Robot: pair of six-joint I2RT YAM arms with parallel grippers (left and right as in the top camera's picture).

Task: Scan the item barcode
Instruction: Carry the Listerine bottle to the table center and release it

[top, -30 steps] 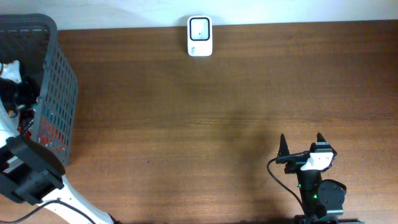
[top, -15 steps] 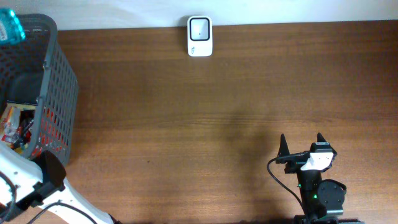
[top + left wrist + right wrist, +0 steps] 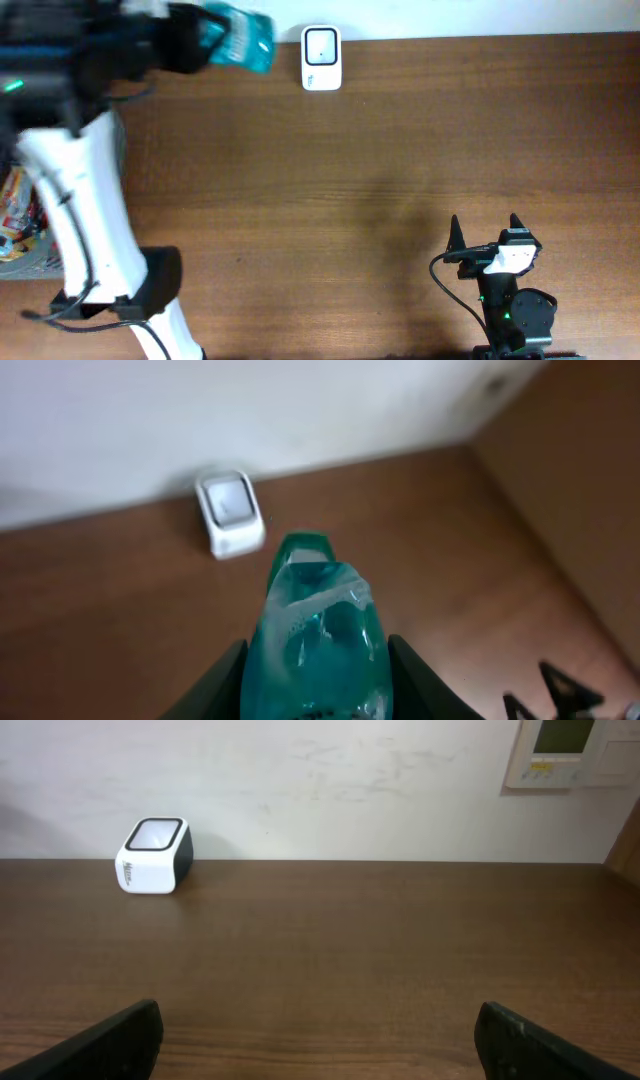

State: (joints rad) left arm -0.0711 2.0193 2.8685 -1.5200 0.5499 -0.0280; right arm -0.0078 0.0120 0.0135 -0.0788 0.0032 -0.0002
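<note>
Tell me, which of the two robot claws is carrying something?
The left gripper: it clamps a teal packet, held up near the white scanner. The right gripper rests with jaws wide open and empty over the table.

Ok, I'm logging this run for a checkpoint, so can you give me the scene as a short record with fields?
held item: teal packet, gripped by the left end effector, above the table
scanner: white, at the table's far edge
item versus scanner: beside it in the overhead view, not over it
barcode: not visible
right end effector: open, empty, at the near edge
</note>
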